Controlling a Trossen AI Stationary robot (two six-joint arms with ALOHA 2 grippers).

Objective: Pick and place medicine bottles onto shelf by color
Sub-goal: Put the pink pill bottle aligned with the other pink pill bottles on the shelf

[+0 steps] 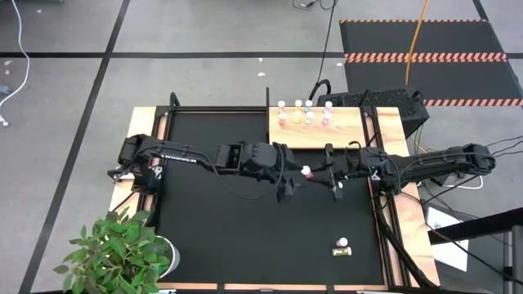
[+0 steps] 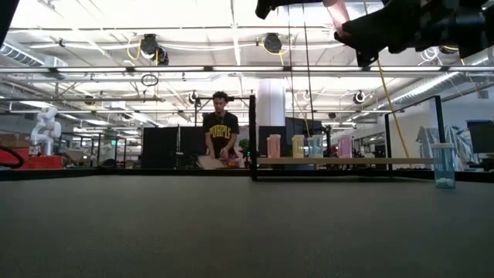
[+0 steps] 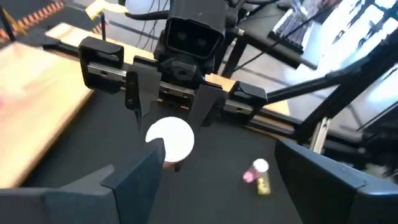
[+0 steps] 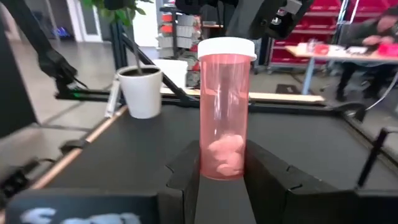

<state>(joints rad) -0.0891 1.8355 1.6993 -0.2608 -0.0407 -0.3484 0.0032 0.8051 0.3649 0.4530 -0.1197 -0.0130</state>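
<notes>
From above, eight bottles could be made out on the shelf [image 1: 343, 126], in two rows at its far left end. A pink bottle [image 1: 307, 172] was held in mid-mat by the right gripper [image 1: 333, 173]. Two more bottles were seen near the mat's [image 1: 229, 229] front right corner: a white-capped one [image 1: 343, 242] upright and a yellow one [image 1: 342, 252] lying just beside it. A potted plant [image 1: 118, 253] stood at the front left corner.

At table height, four bottles [image 2: 309, 146] were seen in a row on the shelf, orange, yellow, teal and pink, and a blue bottle [image 2: 443, 165] stood alone to the right. A post stood before the shelf's left end. A person [image 2: 221, 133] stood behind the table.

From the left wrist, the left fingers [image 3: 134, 177] were spread wide, clear of the white cap [image 3: 170, 139]; the right gripper's fingers were closed in behind the cap. Two small bottles [image 3: 259, 176] lay beyond.

From the right wrist, the pink bottle was clamped upright between the right fingers [image 4: 273, 174], with pink pills in its bottom. A white pot [image 4: 142, 90] stood behind.
</notes>
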